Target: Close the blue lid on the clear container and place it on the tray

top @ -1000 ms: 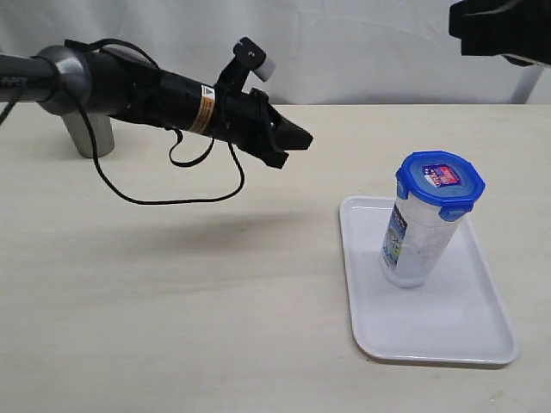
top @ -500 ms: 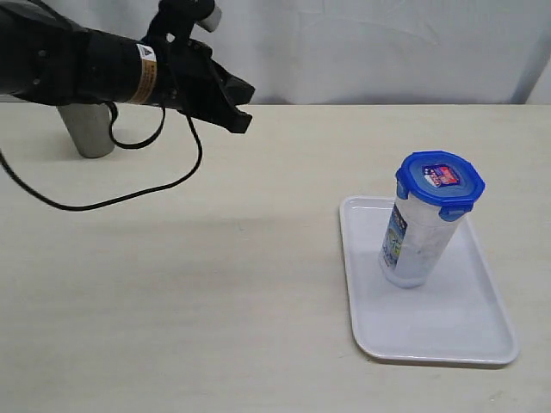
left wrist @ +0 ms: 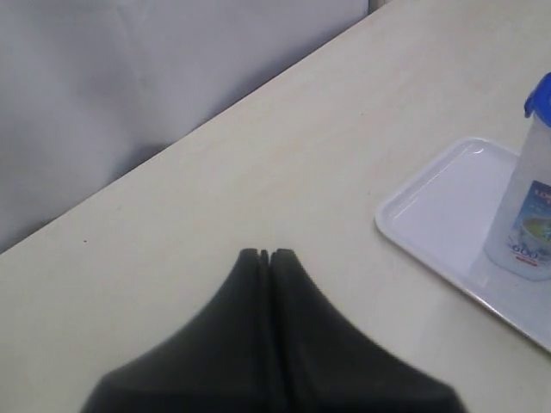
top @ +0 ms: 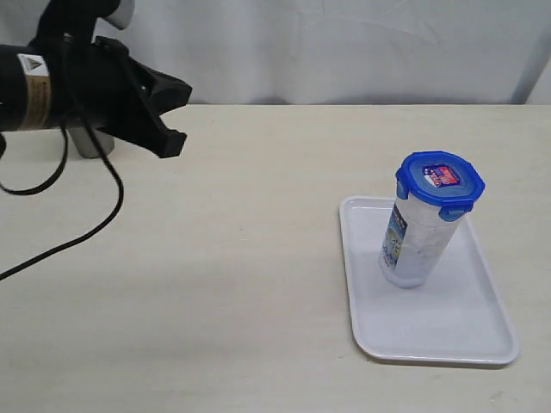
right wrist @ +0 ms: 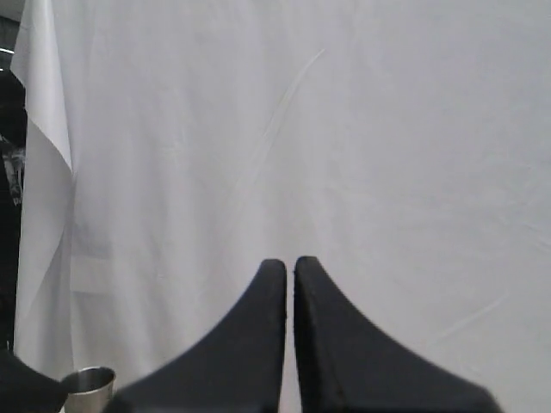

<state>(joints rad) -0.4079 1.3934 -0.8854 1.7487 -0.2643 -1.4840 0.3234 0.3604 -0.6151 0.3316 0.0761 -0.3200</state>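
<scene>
A clear container [top: 411, 245] stood upright on the white tray [top: 469, 331] at the right side of a pale table [top: 250, 258], with the blue lid [top: 440, 183] seated on top. The left gripper [left wrist: 269, 255] hung over the table's far left, well apart from the tray, jaws pressed together and empty. The right gripper [right wrist: 289, 262], likewise closed on nothing, faced a white curtain [right wrist: 344, 129]. A steel cup [top: 86, 143] stood at the far left.

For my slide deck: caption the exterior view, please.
The clear container, blue lid on, stands on the tray; left gripper, shut, hangs far off.
</scene>
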